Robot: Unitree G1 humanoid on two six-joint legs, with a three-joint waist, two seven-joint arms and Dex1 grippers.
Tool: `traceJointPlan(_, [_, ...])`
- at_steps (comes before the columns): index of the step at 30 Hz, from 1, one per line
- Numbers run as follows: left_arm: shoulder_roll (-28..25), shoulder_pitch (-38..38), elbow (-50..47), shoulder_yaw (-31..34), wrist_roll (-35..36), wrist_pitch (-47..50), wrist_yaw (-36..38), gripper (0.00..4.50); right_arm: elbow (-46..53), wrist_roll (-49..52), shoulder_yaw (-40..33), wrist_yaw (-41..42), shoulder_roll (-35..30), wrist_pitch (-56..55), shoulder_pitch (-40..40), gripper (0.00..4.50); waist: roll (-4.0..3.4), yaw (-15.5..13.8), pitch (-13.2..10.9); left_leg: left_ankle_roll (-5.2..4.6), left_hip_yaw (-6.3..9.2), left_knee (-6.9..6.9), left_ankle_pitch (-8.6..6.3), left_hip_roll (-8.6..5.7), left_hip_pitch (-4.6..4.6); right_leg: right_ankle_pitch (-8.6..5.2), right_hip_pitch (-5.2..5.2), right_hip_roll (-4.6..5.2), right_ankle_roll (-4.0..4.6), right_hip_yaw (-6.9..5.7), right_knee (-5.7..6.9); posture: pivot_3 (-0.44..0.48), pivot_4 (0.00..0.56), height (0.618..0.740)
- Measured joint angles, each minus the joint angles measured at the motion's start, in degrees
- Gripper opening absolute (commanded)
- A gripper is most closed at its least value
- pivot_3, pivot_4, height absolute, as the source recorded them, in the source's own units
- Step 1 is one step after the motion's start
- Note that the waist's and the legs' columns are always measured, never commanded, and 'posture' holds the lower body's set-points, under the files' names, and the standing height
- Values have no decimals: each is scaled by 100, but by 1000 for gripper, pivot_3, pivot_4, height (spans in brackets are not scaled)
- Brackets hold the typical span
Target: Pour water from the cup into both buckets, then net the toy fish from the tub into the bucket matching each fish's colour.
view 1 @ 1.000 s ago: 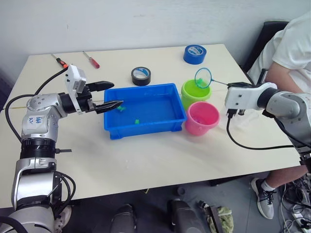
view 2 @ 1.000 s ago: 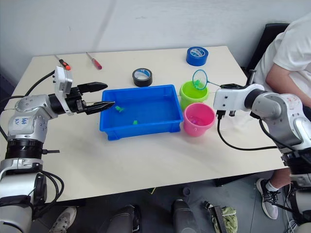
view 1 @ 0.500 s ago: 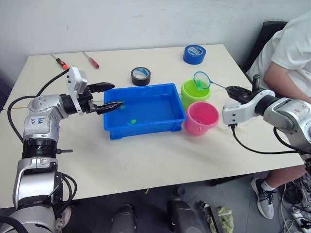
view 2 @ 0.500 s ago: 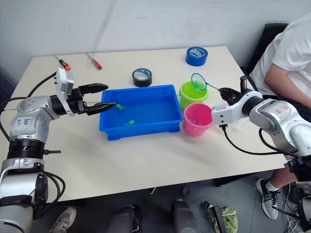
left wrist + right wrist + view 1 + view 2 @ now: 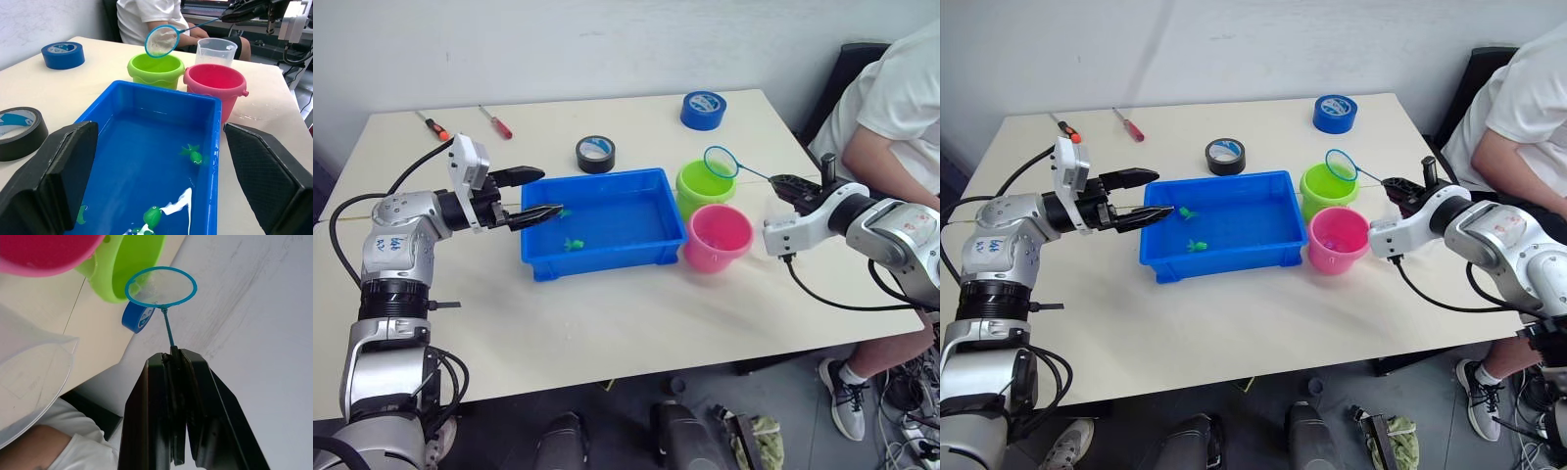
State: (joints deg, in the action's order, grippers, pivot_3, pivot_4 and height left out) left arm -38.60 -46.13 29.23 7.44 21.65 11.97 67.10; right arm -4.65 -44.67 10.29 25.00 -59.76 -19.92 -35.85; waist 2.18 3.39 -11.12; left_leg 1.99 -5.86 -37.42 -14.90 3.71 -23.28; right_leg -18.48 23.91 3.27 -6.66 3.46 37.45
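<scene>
The blue tub [image 5: 651, 257] stands mid-table with water and three small green toy fish [image 5: 194, 155] in it. My left gripper [image 5: 548, 192] hangs open over the tub's left rim, holding nothing. The lime green bucket [image 5: 707, 188] and the pink bucket [image 5: 720, 238] stand at the tub's right end. My right gripper [image 5: 172, 352] is shut on the thin handle of a small blue-rimmed net [image 5: 722, 162]. The net's hoop hovers over the green bucket and looks empty. The clear cup [image 5: 216, 50] stands to the right of the pink bucket, close to my right gripper.
A black tape roll [image 5: 595, 153] lies just behind the tub and a blue tape roll [image 5: 703, 109] near the far right edge. Two screwdrivers [image 5: 496, 121] lie at the back left. A seated person [image 5: 891, 117] is close to the table's right side.
My right wrist has turned, tilting the net over the green bucket. The green thing seen in the net earlier is no longer in it. A fish in the tub has drifted left.
</scene>
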Motion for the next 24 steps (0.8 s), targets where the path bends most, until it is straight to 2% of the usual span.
traceJointPlan(7, [-398,315,-179,70,44,225,179,4474,-31,1559,-161,1315,572,455,-1191,0,-1,33,0,3,5,0,4,8,5,0,-1,-7,0,-2,8,0,150,731])
traceJointPlan(14, [-554,807,-561,164,137,466,257,4474,-466,2503,476,2945,1138,642,-1416,0,0,2,0,-6,6,-10,-1,8,4,0,-3,-5,0,-3,15,0,150,731])
traceJointPlan(24, [-723,1246,-1078,246,187,718,246,4474,-1621,2352,1105,3331,1813,230,-1963,0,-1,10,-1,-6,7,-13,-1,8,4,-1,-1,-4,1,-4,22,0,150,731])
